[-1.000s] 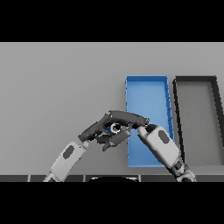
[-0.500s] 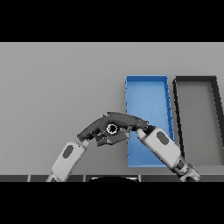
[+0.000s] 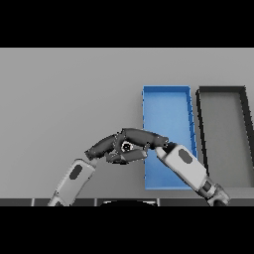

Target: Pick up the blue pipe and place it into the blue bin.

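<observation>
Only a small round end of the blue pipe (image 3: pixel 127 146) shows, just left of the blue bin (image 3: pixel 166 99); the rest is hidden by the hands. My right hand (image 3: pixel 144 136) reaches in from the lower right across the bin's near left corner, with its fingers curled over the pipe and closed on it. My left hand (image 3: pixel 105 145) comes from the lower left and lies against the pipe's left side with its fingers relaxed. The two hands overlap around the pipe above the table.
A black bin (image 3: pixel 222 94) stands right beside the blue bin, on its right. The grey table (image 3: pixel 64 94) stretches to the left and far side. My right forearm (image 3: pixel 184 167) lies over the blue bin's near end.
Both hands have barely shifted. The right hand's fingers have closed further round the pipe, so less of its blue shows than a second ago.
</observation>
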